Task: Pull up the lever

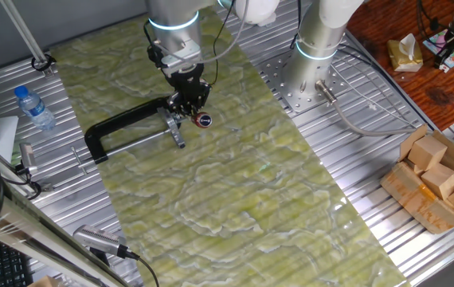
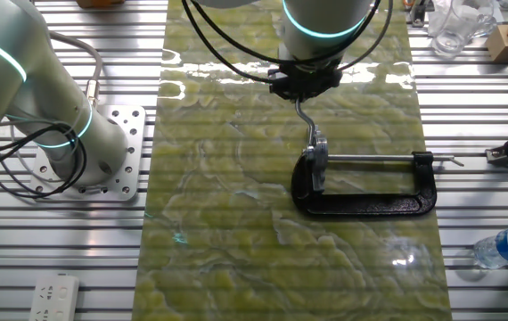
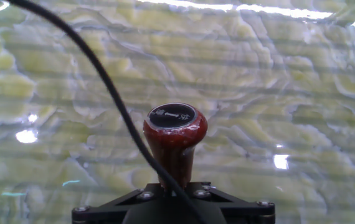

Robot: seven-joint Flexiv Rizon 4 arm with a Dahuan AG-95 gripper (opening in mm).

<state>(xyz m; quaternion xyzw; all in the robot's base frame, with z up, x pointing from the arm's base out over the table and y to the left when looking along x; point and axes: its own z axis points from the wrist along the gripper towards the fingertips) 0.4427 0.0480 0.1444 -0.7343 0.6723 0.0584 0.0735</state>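
Observation:
A black C-clamp (image 1: 123, 119) lies flat on the green marbled mat (image 1: 235, 183). The lever (image 1: 197, 118) is a thin silver rod with a red-brown knob, hinged at the clamp's screw end. My gripper (image 1: 185, 104) stands over that end and looks shut on the rod, with the knob poking out to the right. In the other fixed view the rod (image 2: 307, 120) rises from the clamp (image 2: 370, 203) up into the gripper (image 2: 300, 96). The hand view shows the knob (image 3: 174, 134) close up in the centre. The fingers are hidden there.
A second arm's base (image 1: 315, 48) stands on the slatted metal table behind the mat. A water bottle (image 1: 34, 108) lies at the left. A cardboard box of wooden blocks (image 1: 438, 179) sits at the right. A black cable (image 3: 103, 81) crosses the hand view.

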